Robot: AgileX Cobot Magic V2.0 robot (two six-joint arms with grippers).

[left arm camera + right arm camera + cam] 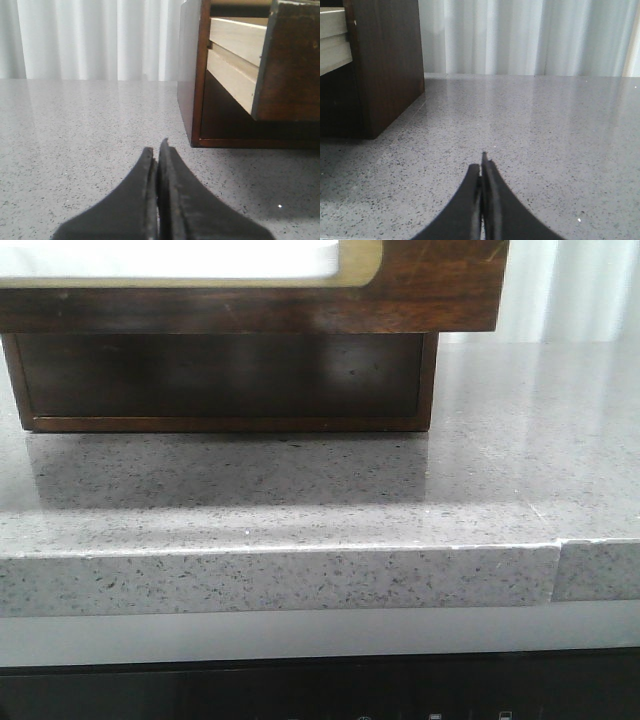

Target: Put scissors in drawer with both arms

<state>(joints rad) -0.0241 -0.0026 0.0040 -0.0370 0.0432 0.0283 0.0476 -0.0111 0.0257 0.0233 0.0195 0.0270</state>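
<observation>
The front view showed one drawer (250, 280) pulled out from one dark wooden cabinet (225, 380), which sat on a grey speckled stone countertop (320, 490). The drawer front filled the top of the picture and overhung the cabinet's open, shadowed cavity below it. It was dark brown wood, scratched, with a large white panel rimmed in cream whose rounded lower corner showed. The countertop's front edge ran across the lower part of the view, with one seam near its right end. No arm or gripper appeared in this view, and the scissors could not be seen.

The left wrist view showed one gripper, the left gripper (158, 152), with its two dark fingers pressed together and nothing between them, low over the countertop (75, 140). The cabinet (192, 90) stood close by, and the drawer (290, 65) jutted out of it, showing its pale wooden side and dark brown front edge. White curtains (90, 40) hung behind.

The right wrist view showed one gripper, the right gripper (482, 165), its two fingers likewise closed against each other and empty, above the countertop (545, 130). The cabinet's dark side (385, 65) stood near, with a strip of the drawer's pale side (332, 40) at the picture's edge. The curtains (530, 35) hung behind. The scissors appeared in neither wrist view.
</observation>
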